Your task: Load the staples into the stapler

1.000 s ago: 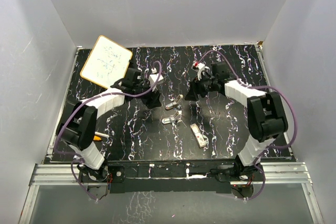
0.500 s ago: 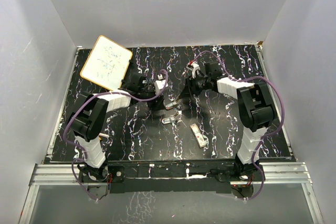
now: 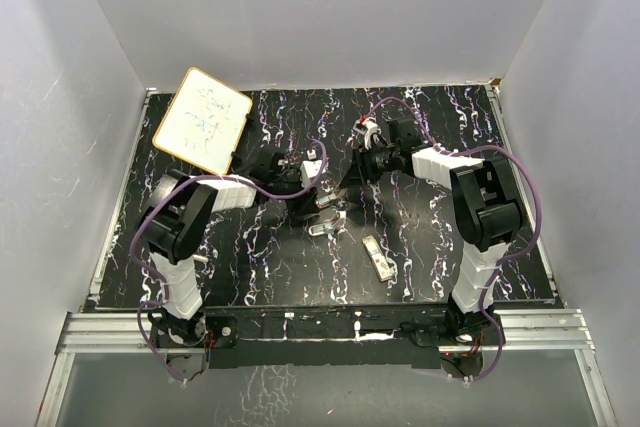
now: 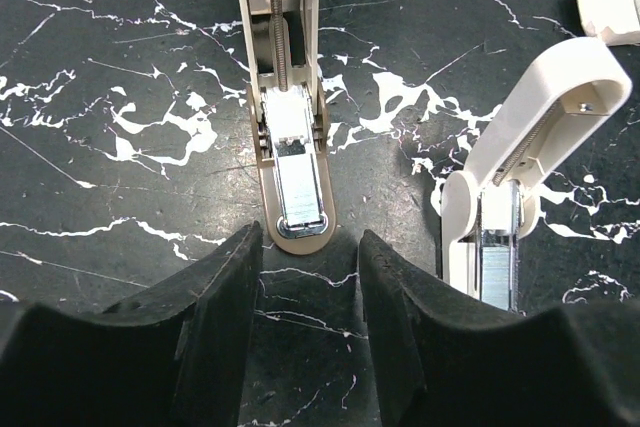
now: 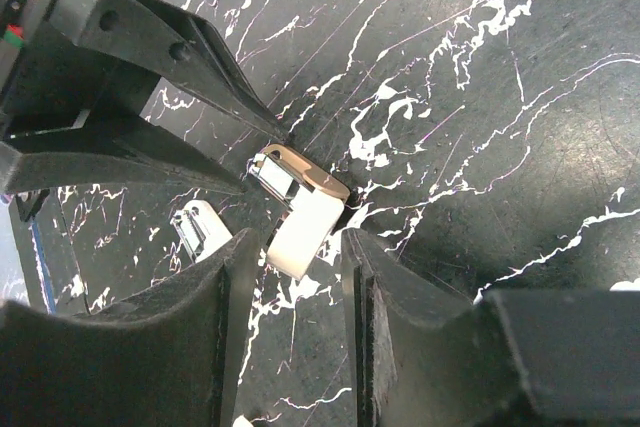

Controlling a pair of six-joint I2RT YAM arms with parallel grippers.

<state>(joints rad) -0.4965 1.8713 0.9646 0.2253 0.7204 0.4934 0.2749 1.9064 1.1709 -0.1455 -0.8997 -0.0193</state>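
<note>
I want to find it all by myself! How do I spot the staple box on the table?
Look at the black marbled table. In its middle lie a tan stapler and a white stapler, both flipped open. Closer to the table's near edge, a little to the right, lies the staple box: flat, whitish-grey, alone, with no hinged top.

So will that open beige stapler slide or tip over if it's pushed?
Probably slide: the beige stapler lies flat on the shiny table. It looks small and plastic, so likely light. Its hinged top is swung open, so it might flop when lifted.
</note>
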